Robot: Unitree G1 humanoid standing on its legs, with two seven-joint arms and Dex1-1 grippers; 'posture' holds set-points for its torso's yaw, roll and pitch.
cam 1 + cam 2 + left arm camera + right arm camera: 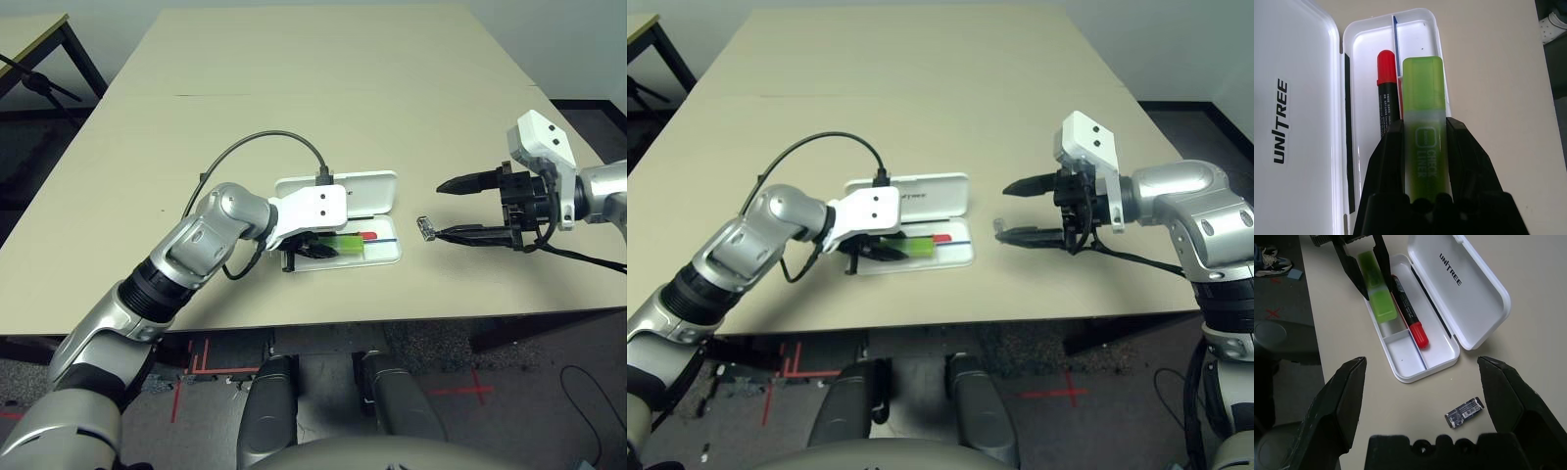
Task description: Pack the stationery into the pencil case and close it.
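Beige worktop (294, 88) is seen bare apart from the task's things, with dark floor beyond its edges. Near the front edge the pencil case (384, 186) lies open, its lid folded flat away from the robot and its tray (1405, 355) toward it, the long axis running across the worktop from left to right. The red marker (1387, 93) is already laid in the tray, lengthwise, beside the hinge. The light-green stick (1422, 112) is clamped between the fingers of the left end effector (1422, 147), which is held over the tray's left part; the stick's long axis is lined up with the tray and with the marker, just beside it, on the side toward the robot. Whether the stick already rests on the tray floor cannot be told. The small wrapped eraser lies on the worktop just off the tray's right end, well apart from the left arm. The right end effector (468, 209) is held wide and empty, pointing leftward, with the piece just ahead of its lower fingertip. It is judged that the piece falls to the right arm, as the nearer one, and that a short reach leftward and down would be called for
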